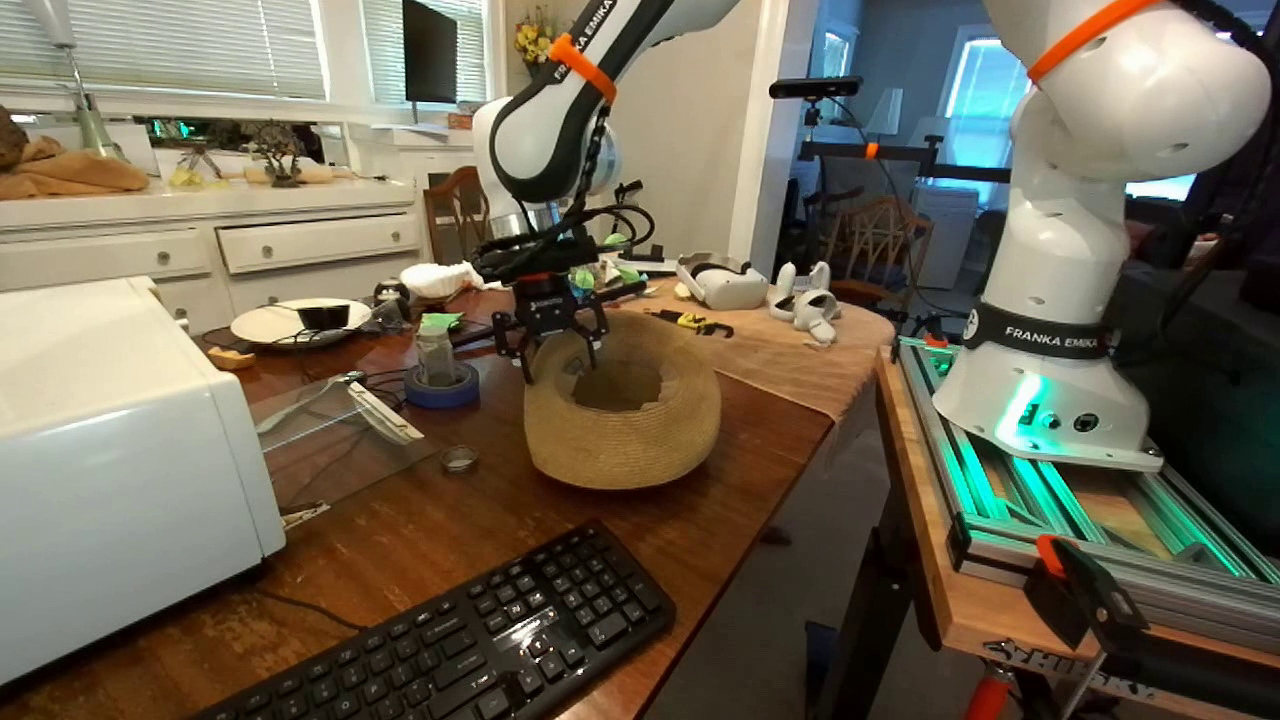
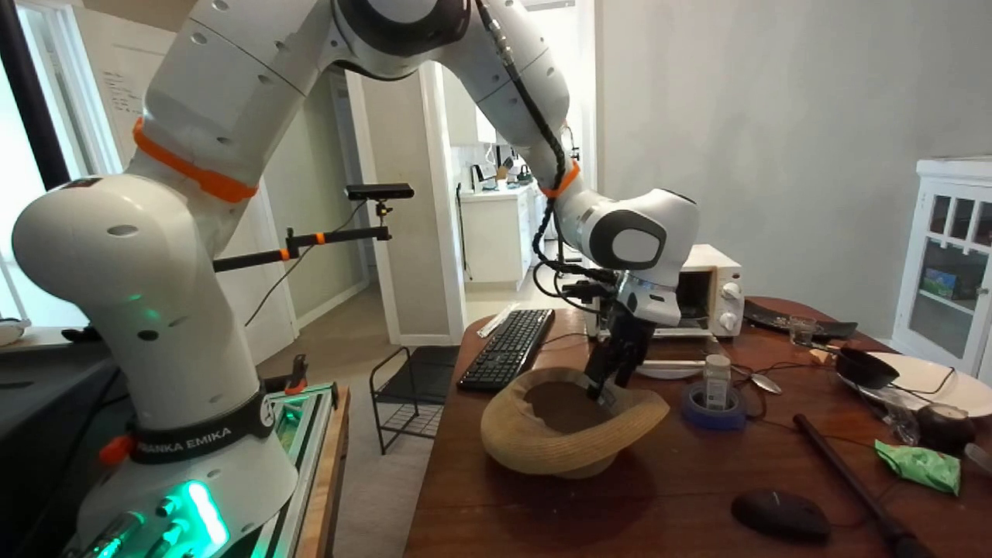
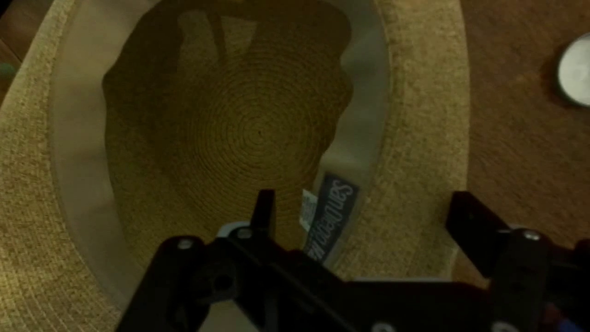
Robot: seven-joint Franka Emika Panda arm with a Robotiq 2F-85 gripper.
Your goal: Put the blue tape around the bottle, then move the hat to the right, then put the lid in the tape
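With my claw [image 3: 362,205] spread, I am straddling one side of the upturned straw hat [image 1: 622,447] by the tabletop [image 2: 480,519] edge nearest me. Farther inward, the lid [image 3: 576,71] is lying; blue tape [image 2: 713,419] is encircling the upright bottle [image 2: 718,378].

In an exterior view, base band [image 1: 1035,338] is carrying "FRANKA EMIKA" at three o'clock; forearm [image 1: 555,120] is repeating it, partly covered, at twelve; gripper [image 1: 561,369] is showing "ROBOTIQ", ten; bench rail [image 1: 1080,672] is bearing "HUSKY", four. Wrist view: label [image 3: 333,214] inside hat [image 3: 258,138] is reading "San Diego", five.
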